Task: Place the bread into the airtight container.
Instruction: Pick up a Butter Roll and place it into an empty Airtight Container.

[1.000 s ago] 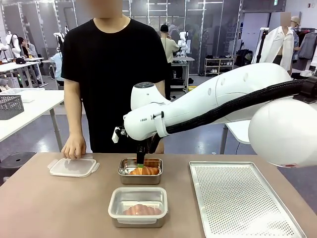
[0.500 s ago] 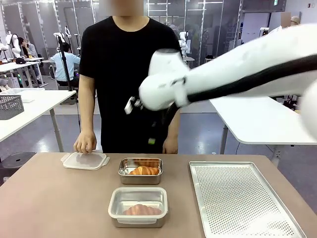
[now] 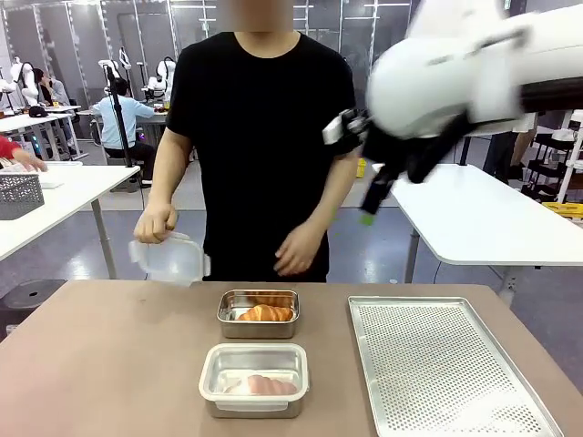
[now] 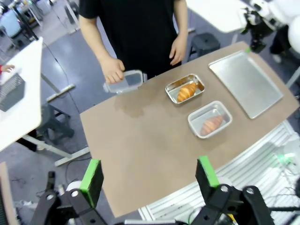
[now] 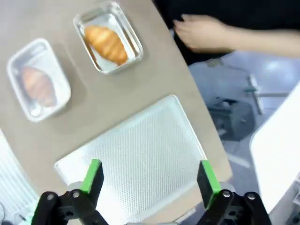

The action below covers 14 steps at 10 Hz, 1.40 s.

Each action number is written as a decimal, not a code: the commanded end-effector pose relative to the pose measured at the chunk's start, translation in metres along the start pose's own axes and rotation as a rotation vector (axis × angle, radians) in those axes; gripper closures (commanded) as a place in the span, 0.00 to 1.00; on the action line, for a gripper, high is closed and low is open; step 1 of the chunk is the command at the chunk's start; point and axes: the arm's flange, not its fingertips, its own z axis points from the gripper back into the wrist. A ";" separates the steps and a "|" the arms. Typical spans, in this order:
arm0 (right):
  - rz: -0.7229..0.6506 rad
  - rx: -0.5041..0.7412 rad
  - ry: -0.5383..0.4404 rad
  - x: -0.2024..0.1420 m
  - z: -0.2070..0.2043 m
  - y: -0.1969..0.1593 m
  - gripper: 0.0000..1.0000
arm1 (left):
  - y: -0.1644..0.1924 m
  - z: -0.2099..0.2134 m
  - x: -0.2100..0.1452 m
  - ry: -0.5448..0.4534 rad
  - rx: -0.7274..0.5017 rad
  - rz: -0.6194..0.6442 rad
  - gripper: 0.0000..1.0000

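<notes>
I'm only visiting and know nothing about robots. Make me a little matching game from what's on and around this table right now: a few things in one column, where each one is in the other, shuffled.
Things:
1. clear lid
2. perforated tray
3. far croissant
4. right pincer

Places or states:
A. open, up above the table
B. lying in a steel container
C. held up in the person's hand
D. flat on the table, nothing on it

Pairs: 1-C, 2-D, 3-B, 4-A
</notes>
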 end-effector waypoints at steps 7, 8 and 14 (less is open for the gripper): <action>-0.392 -0.270 -0.101 -0.087 0.213 0.083 0.00 | -0.003 0.006 -0.001 -0.010 0.003 -0.004 0.00; -0.404 -0.292 -0.106 -0.086 0.235 0.092 0.00 | -0.003 0.006 -0.001 -0.010 0.003 -0.004 0.00; -0.472 -0.288 -0.175 -0.113 0.274 0.111 0.00 | -0.003 0.006 -0.001 -0.010 0.003 -0.004 0.00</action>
